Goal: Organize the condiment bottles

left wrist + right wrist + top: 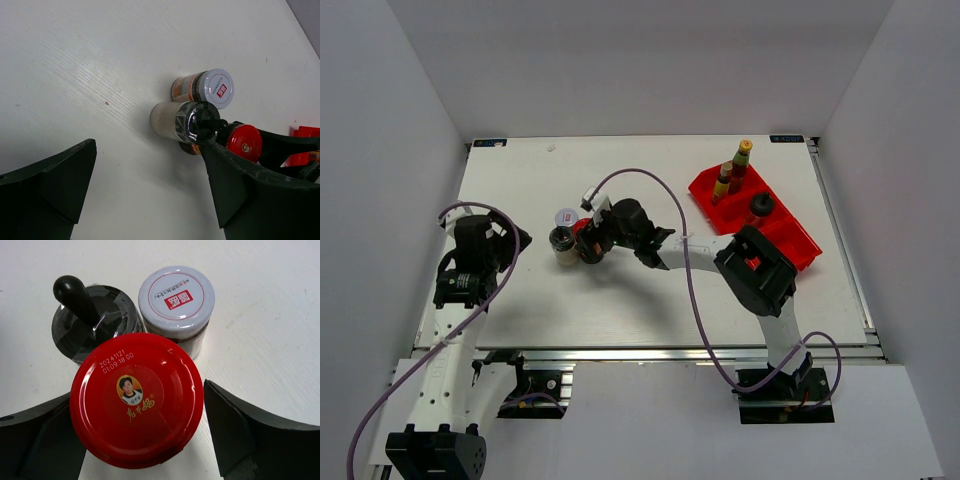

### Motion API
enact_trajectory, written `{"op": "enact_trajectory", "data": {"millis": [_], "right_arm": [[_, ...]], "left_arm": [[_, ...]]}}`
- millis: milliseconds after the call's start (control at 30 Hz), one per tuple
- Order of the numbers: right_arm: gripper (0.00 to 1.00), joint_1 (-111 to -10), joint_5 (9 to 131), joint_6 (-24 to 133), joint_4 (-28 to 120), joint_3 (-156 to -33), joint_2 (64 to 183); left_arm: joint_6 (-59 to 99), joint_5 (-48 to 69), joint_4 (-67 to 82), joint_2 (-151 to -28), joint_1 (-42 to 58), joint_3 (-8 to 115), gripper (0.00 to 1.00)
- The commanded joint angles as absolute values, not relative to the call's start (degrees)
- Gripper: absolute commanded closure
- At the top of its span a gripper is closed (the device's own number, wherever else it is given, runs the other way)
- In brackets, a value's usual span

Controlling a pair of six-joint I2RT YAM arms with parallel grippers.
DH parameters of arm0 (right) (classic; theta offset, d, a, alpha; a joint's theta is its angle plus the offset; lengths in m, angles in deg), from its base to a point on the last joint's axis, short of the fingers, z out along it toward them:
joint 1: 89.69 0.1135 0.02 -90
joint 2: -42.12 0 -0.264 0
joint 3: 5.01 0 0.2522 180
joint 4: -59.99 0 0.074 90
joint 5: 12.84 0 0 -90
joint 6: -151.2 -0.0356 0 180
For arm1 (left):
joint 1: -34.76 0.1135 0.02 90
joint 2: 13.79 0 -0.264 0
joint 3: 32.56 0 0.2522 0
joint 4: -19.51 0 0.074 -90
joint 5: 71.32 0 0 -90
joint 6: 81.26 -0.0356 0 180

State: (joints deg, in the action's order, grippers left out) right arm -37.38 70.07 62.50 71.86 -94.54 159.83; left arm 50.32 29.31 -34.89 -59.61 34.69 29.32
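The red-lidded jar (137, 400) stands on the table between the fingers of my right gripper (137, 440), which is open around it, with a gap showing at the right finger (250, 435). A white-lidded jar (176, 297) and a black-capped glass shaker (95, 325) stand right behind it, touching or nearly so. In the top view this cluster sits mid-table: the white-lidded jar (566, 216), the shaker (561, 243) and my right gripper (588, 243). Two slim sauce bottles (740, 160) and a second black-capped shaker (760, 205) stand in the red bin. My left gripper (505, 240) is open and empty to the left of the cluster.
The red plastic bin (790, 235) lies at the table's back right. The right arm's elbow (755, 270) hangs over the table in front of the bin, and its purple cable loops over the middle. The left wrist view shows the cluster ahead, shaker (187, 121) nearest.
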Motion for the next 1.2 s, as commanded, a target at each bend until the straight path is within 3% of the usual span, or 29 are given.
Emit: {"op": "enact_trajectory", "data": {"millis": [0,67,233,400,667,833,1167], "right_arm": [[0.14,-37.05,68.64,63.93,78.13,-97.00,160.95],[0.21,-37.05,68.46,63.58,78.49,-97.26,161.56],[0.52,-37.05,69.94,62.09,79.71,-95.42,159.73],[0.65,-37.05,72.67,59.56,81.56,-88.40,153.23],[0.70,-37.31,84.35,55.41,79.11,-67.85,131.00],[0.72,-39.85,97.89,53.38,75.50,-58.08,115.03],[0.74,-61.38,103.95,55.57,64.95,-52.00,95.21]], "left_arm": [[49.87,30.28,-33.89,-59.84,34.68,31.39,0.02],[49.87,30.37,-33.97,-60.10,34.68,31.48,0.02],[50.04,30.98,-34.32,-59.84,34.68,31.56,0.02],[49.96,30.63,-33.97,-59.31,34.68,31.56,0.02],[49.78,28.00,-30.82,-58.44,34.68,29.37,0.02],[49.69,25.80,-28.79,-59.13,34.68,28.14,0.02],[48.99,23.78,-24.84,-60.54,34.68,26.82,0.02]]}}
